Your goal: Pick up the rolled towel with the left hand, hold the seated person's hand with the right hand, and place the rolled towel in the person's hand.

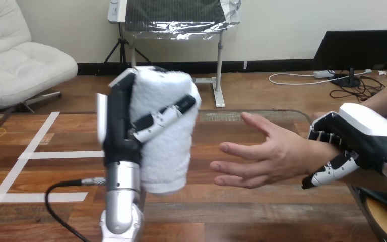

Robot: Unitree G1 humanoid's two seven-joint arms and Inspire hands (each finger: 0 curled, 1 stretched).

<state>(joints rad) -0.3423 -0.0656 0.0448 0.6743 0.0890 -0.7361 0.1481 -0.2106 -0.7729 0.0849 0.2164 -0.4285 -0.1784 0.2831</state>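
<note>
- Towel, rolled [169,156]: a thick white cylinder of fluffy terry cloth with a nubbly, looped surface. It stands upright, its rounded top end uppermost and its lower end hanging free above the wooden table [242,217].
- It sits left of centre in the head view, raised off the table and touching nothing but the robot's hand.
- The left hand [118,126] grasps the towel from its left side. The black palm lies against the roll, and a black-and-white thumb crosses its front at a slant, pressing into the cloth. The silver left forearm [122,196] rises straight up from the bottom edge.
- The person's hand [272,156] reaches in from the right, open, fingers spread and pointing toward the towel. A clear gap separates the fingertips from the cloth.
- The right hand [363,133] clasps the person's wrist [313,154]: fingers curl over the top and the thumb closes underneath.
</note>
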